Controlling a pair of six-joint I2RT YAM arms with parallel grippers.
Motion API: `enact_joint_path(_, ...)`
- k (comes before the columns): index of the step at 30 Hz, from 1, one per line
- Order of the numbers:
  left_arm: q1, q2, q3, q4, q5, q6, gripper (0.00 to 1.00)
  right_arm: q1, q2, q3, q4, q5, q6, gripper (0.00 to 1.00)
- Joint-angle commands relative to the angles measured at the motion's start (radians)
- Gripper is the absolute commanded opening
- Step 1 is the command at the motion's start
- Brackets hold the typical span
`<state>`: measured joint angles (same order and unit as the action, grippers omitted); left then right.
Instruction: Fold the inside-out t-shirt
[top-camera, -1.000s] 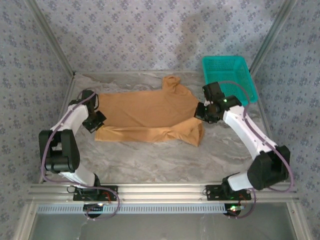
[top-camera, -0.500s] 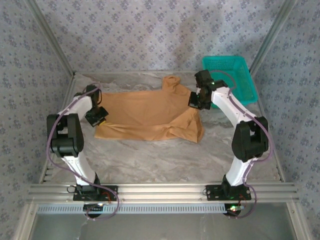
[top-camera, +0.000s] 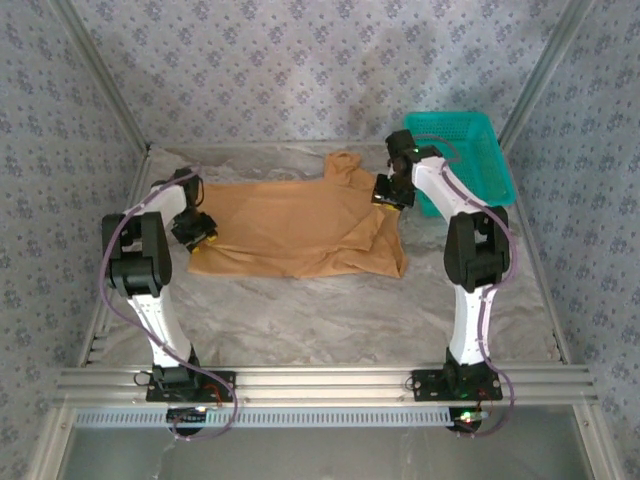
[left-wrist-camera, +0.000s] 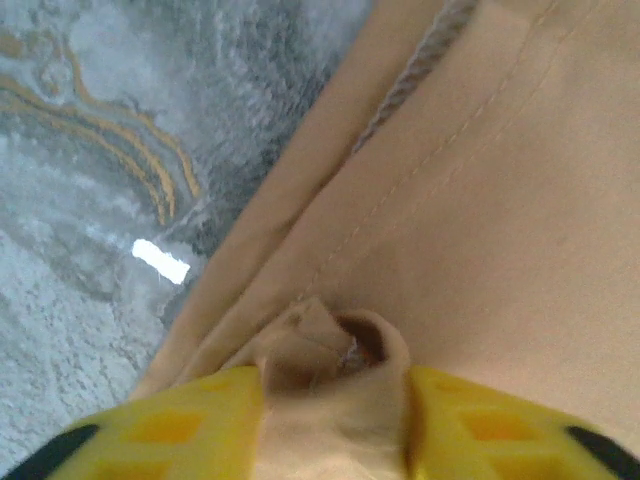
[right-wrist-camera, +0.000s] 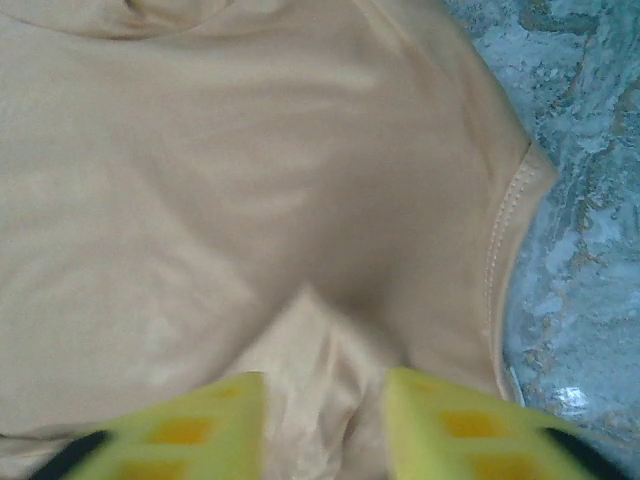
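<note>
The inside-out t-shirt (top-camera: 300, 225) lies flat across the middle of the table, tan, with its near part folded over and a sleeve pointing toward the far side. My left gripper (top-camera: 195, 232) rests at the shirt's left edge. In the left wrist view its yellow fingers (left-wrist-camera: 180, 425) stand apart, with a puckered ridge of tan cloth (left-wrist-camera: 330, 350) between them. My right gripper (top-camera: 386, 195) sits at the shirt's right edge. In the right wrist view its fingers (right-wrist-camera: 455, 425) are also parted, over a raised crease of cloth (right-wrist-camera: 320, 340). Both grippers are open.
A teal basket (top-camera: 470, 150) stands at the far right corner, just behind the right arm. Metal frame posts and patterned walls close in the marbled table (top-camera: 300, 310) on three sides. Bare tabletop lies between the shirt and the arm bases.
Both grippers moved toward the far side along the shirt's edges, drawing the cloth with them. Their jaws, shut on the cloth before, now stand parted.
</note>
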<state>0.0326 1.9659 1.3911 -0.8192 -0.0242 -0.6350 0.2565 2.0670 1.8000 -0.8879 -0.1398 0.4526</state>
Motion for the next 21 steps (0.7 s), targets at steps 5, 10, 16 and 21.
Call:
enact_joint_path(5,-0.131,-0.303,-0.173,0.024,-0.080,-0.043,0.55,0.043,-0.283,-0.331,0.035,0.009,-0.002,0.58)
enact_joint_path(10,-0.186,-0.410,-0.431,0.402,0.220,-0.112,0.56,0.124,-0.416,-0.596,0.217,-0.101,0.070,0.31)
enact_joint_path(16,-0.087,-0.261,-0.437,0.501,0.357,-0.108,0.55,0.107,-0.291,-0.624,0.253,-0.138,0.099,0.14)
enact_joint_path(21,0.068,-0.228,-0.542,0.498,0.369,-0.102,0.55,0.052,-0.288,-0.748,0.256,-0.078,0.116,0.11)
